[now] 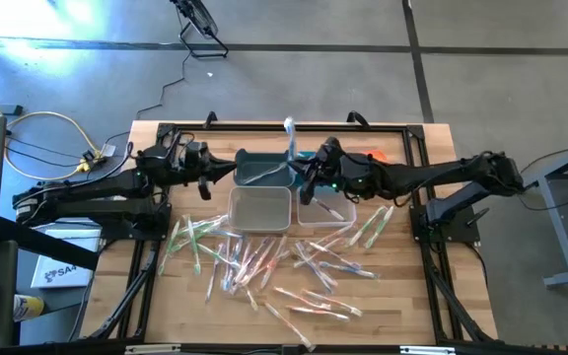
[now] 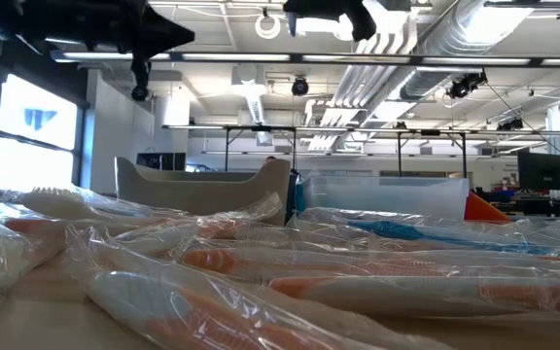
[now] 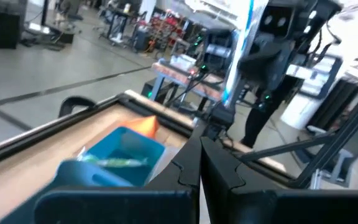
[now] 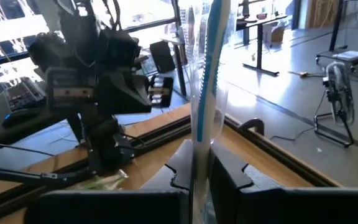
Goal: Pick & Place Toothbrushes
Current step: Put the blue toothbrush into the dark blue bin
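Right gripper (image 4: 194, 171) is clamping a blue toothbrush (image 4: 205, 74) by its lower end, hovering at upper centre of the high view over the bins (image 1: 261, 207), likely so it can drop into the blue bin (image 3: 120, 155). Its long axis is running nearly upright in the right wrist view, free end pointing away from the gripper. Left gripper (image 3: 199, 168) is moving clenched and empty, left of the bins. Loose toothbrushes (image 1: 264, 261) are lying scattered on the bench (image 1: 402, 296) at lower centre

Blue toothbrush (image 4: 205, 74) head beyond right wrist view's edge
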